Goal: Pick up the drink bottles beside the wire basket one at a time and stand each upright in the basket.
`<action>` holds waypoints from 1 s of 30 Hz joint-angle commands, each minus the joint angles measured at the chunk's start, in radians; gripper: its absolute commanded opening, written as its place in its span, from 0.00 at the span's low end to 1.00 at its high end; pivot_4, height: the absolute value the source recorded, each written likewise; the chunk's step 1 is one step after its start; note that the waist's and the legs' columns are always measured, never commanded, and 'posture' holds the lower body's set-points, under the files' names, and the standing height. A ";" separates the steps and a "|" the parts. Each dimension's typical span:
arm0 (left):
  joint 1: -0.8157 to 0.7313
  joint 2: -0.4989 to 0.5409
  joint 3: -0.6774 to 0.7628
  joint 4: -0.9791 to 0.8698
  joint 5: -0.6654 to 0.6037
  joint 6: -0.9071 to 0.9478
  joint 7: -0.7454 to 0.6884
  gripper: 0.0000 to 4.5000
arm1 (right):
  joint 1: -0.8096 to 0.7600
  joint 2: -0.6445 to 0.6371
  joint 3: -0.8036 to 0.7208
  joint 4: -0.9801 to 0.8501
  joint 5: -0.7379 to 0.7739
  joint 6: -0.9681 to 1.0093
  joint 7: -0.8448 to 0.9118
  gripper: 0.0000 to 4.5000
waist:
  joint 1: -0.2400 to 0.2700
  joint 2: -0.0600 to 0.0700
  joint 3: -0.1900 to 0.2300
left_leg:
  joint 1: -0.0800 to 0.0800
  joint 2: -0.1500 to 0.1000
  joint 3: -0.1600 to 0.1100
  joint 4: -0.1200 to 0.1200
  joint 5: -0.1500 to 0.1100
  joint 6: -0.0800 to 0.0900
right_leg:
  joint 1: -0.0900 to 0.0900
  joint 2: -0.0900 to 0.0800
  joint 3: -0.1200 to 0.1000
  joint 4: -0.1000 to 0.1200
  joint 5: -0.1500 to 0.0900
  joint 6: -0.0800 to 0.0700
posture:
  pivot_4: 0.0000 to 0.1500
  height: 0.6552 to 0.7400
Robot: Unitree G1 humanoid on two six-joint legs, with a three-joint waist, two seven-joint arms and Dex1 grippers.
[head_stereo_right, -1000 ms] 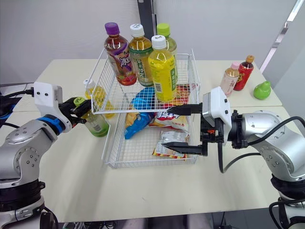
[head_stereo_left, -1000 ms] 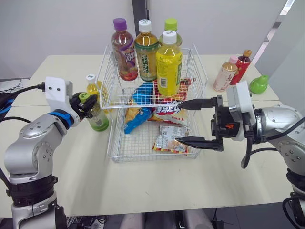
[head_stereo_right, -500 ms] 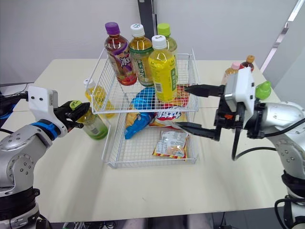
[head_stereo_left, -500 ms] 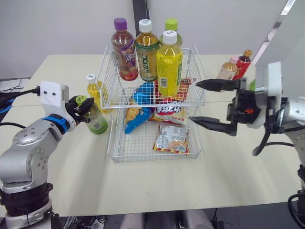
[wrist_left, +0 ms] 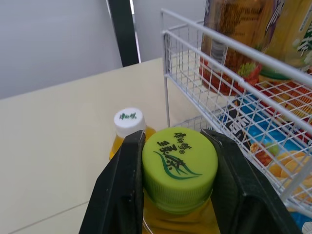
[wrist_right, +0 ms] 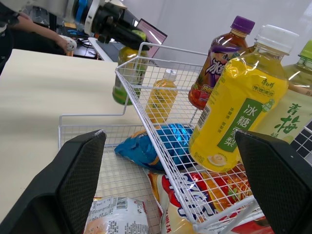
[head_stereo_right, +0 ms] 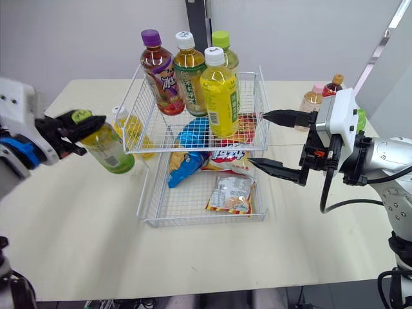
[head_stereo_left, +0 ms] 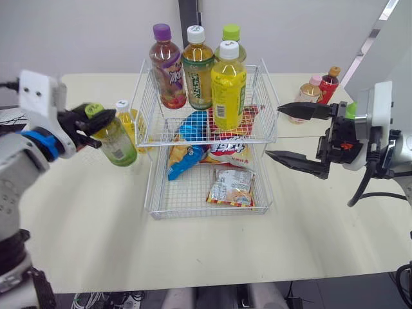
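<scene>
- The left claw (head_stereo_left: 96,116) is shut on the green-cap bottle (head_stereo_left: 117,143), with one finger on each side of the cap
- The bottle looks lifted off the table (head_stereo_left: 193,257), just to the left of the basket (head_stereo_left: 149,183)
- It leans: the cap points up and back to the left arm, and the bottom swings toward the basket
- So the basket is to the right of this claw, and its top rim looks higher than the bottle's bottom
- I think the bottle must go up, then over, and be set straight
- Four bottles (head_stereo_left: 228,84) stand on the top shelf, and the front left corner looks free
- The right claw (head_stereo_left: 273,132) is wide open and holds nothing, near the right side of the basket
- The left wrist view shows the grip on the cap up close, and a small bottle (wrist_left: 129,118) standing on the table beside the basket
- The eye views show two bottles (head_stereo_left: 306,96) at the far right of the table, nearer the right claw
</scene>
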 commanded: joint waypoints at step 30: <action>-1.084 -0.056 -0.563 0.693 0.096 0.024 -0.596 0.30 | 0.002 0.030 -0.081 -0.011 0.011 -0.047 -0.045 1.00 | -0.006 0.002 0.003 | -0.004 0.000 -0.001 0.000 0.000 0.000 | -0.004 0.001 -0.001 0.001 -0.001 0.000 | 1.00 1.00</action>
